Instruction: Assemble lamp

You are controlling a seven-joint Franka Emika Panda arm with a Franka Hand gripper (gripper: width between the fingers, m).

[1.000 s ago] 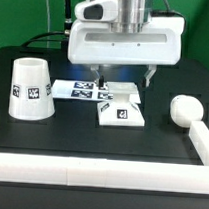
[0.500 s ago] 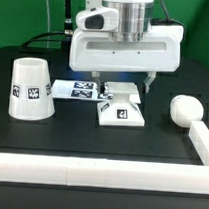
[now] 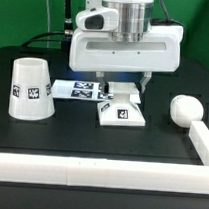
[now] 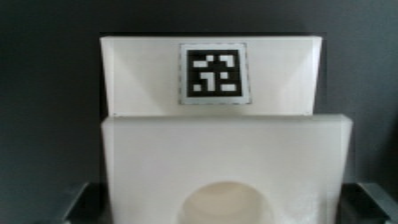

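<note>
Under everything lay one matte black table [image 3: 90, 142], edged by a white rail [image 3: 88, 172] that ran in front of the base and turned back along the exterior view's right. Behind the table stood a green wall [image 3: 28, 13] with dark cables hanging against it.

One white robot arm [image 3: 125, 39] hung directly above the base [image 3: 122, 112]. Its gripper [image 3: 121, 89] was partly open, with one finger down on each side of the base's rear part. The fingers touched it, gripping it.

One tapered shade [image 3: 28, 88] stood wide end down, well apart from the base toward the exterior view's left, showing three tags. The single flat square base sat on the table near its middle. The wrist view looked straight down on the base [image 4: 214, 150] and one tag [image 4: 214, 72] on it.

One bulb [image 3: 182, 107] lay toward the exterior view's right of the base, apart from it and close to the rail.

One marker board [image 3: 75, 89] lay flat just behind the base, toward the exterior view's left.
</note>
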